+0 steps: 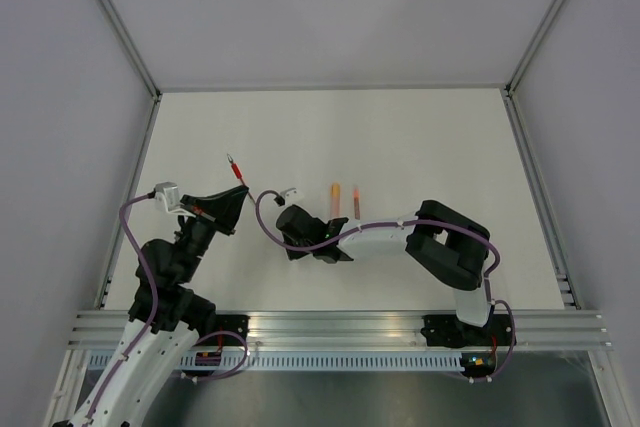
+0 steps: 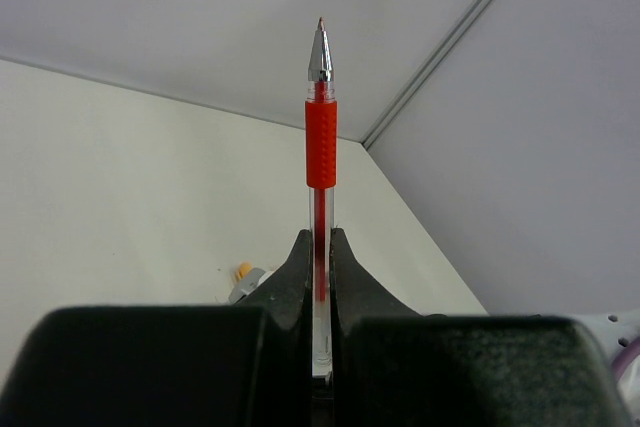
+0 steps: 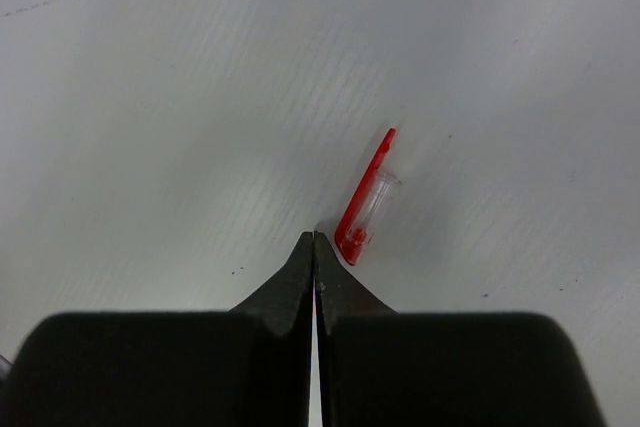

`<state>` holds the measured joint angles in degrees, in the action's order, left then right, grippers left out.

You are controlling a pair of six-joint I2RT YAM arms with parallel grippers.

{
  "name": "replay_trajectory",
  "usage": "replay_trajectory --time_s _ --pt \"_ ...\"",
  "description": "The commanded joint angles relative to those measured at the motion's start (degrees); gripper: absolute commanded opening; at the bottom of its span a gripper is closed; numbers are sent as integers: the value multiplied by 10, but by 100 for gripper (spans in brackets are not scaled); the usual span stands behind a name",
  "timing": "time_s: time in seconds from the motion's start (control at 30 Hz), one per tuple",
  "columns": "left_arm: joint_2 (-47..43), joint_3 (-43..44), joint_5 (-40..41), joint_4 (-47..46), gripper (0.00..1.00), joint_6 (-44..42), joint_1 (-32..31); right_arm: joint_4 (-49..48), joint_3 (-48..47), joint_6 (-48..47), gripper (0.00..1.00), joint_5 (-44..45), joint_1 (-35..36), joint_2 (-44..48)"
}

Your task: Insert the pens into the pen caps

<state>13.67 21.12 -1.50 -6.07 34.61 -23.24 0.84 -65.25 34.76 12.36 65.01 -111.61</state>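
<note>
My left gripper point(image 2: 320, 237) is shut on the lower barrel of a red pen point(image 2: 320, 147) and holds it off the table, bare tip pointing away from the jaws. In the top view this gripper point(image 1: 240, 193) is at the left with the pen point(image 1: 236, 171) sticking out toward the far side. My right gripper point(image 3: 314, 237) is shut and empty, its tips down close to the table. A red and clear pen cap point(image 3: 365, 202) lies flat just right of those tips, apart from them. In the top view the right gripper point(image 1: 315, 247) hides the cap. No other cap shows.
An orange pen point(image 1: 335, 197) and a pinkish-red pen point(image 1: 356, 199) lie side by side on the white table point(image 1: 420, 147), just beyond the right wrist. Grey walls enclose the table on three sides. An aluminium rail point(image 1: 340, 327) runs along the near edge.
</note>
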Motion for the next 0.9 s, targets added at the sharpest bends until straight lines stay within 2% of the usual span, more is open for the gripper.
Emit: replay_trajectory --time_s 0.0,0.37,0.67,0.87 --pt "-7 0 12 -5 2 -16 0 21 -8 4 0 37 -11 -14" --pt "-9 -2 26 -3 2 -15 0 28 48 4 0 46 -45 13" --pt "-7 -5 23 -7 2 -14 0 43 53 -1 0 49 -67 28" --pt "-5 -5 19 -9 2 -14 0 40 71 -17 0 -1 -67 51"
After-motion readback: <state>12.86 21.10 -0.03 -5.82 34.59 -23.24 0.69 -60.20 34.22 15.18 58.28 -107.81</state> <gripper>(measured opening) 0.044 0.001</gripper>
